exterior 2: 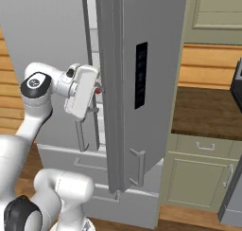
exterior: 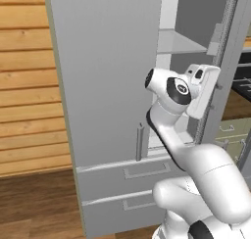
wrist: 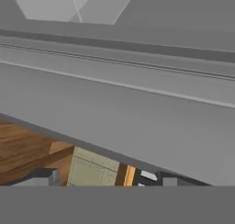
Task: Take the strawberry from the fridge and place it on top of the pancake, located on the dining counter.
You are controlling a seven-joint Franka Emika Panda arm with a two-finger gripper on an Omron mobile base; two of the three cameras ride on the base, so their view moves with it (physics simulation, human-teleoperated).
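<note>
fridge [exterior: 105, 76] open | my hand [exterior 2: 98, 90] reached into its gap | door's inner side sat right at my fingertips, strawberry farther back | grip: couldn't tell whether shut

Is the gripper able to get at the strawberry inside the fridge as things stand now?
Not yet. The fridge door stands open, and the gripper is already reaching into the gap, with the door's inner side right at its tip. The partly open door blocks it.
</note>
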